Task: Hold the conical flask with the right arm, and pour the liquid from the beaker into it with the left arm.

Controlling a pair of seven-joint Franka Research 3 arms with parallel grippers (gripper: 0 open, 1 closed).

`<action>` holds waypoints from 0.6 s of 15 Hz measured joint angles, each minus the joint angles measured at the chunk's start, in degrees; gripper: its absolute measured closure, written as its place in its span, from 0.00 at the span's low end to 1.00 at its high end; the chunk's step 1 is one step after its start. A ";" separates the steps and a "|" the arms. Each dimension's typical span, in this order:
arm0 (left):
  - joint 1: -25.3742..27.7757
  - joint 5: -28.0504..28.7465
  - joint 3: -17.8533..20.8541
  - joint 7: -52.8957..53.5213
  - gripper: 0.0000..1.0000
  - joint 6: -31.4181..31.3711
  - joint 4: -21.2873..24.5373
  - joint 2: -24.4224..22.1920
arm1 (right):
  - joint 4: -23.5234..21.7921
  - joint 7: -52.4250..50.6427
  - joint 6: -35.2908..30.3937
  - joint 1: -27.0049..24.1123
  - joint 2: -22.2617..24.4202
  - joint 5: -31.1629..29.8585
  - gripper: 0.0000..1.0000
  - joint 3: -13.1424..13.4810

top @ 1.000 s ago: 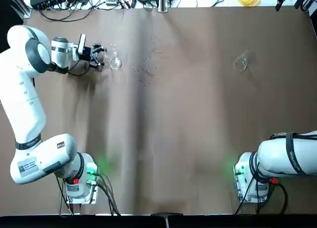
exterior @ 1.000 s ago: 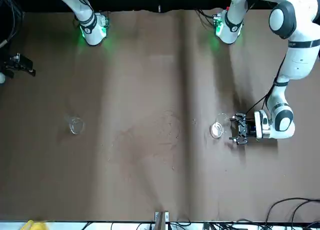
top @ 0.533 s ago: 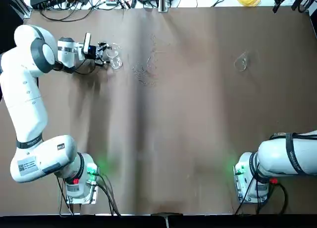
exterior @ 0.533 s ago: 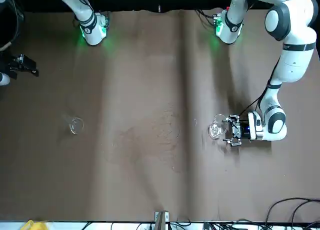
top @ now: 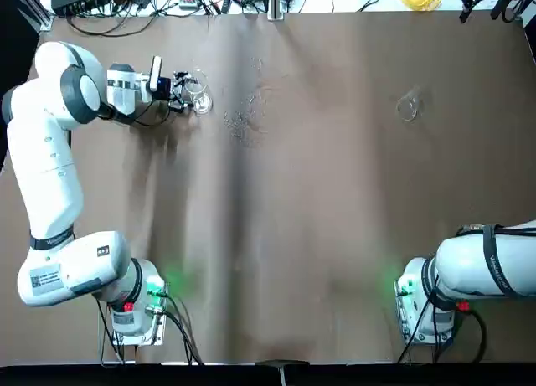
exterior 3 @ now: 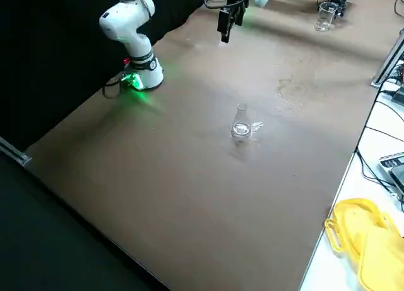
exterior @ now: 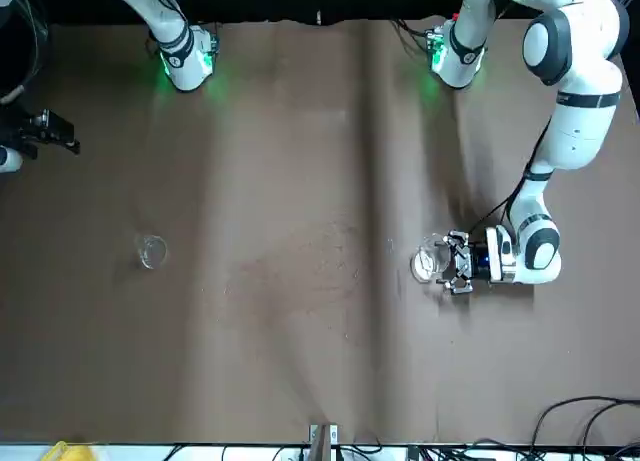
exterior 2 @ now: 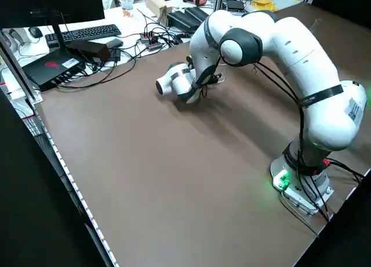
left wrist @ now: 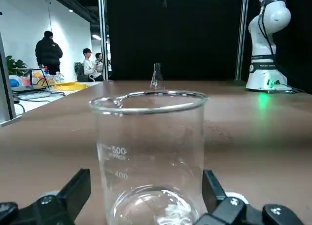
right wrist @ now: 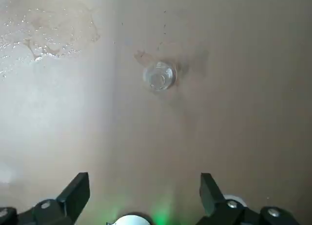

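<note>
Brown covering spans the table. From above, the beaker is the landmark: the left gripper is at its left, droplets near its right, the conical flask well apart to its right. The front view puts the right gripper beyond the flask from the beaker. The left wrist view shows the left fingers spread either side of the beaker; the right wrist view shows the right fingers apart, holding nothing.
</note>
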State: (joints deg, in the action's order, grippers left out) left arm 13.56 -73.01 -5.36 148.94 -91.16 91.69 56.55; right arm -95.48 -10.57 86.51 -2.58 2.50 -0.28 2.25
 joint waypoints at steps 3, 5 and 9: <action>0.42 0.00 0.56 0.01 0.00 0.00 0.05 0.39 | 0.00 0.00 0.00 -0.02 0.00 0.02 0.00 0.03; 0.75 0.00 0.56 0.01 0.00 0.00 0.46 0.66 | 0.00 0.00 0.01 -0.02 0.00 0.11 0.00 0.03; 1.62 0.00 0.61 0.01 0.00 -0.14 2.96 0.75 | -0.01 0.00 0.17 -0.02 0.00 1.91 0.00 0.02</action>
State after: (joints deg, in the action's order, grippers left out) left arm 15.18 -73.01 -4.74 148.95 -91.30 94.65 57.30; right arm -95.49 -10.57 86.67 -2.60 2.50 1.63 2.27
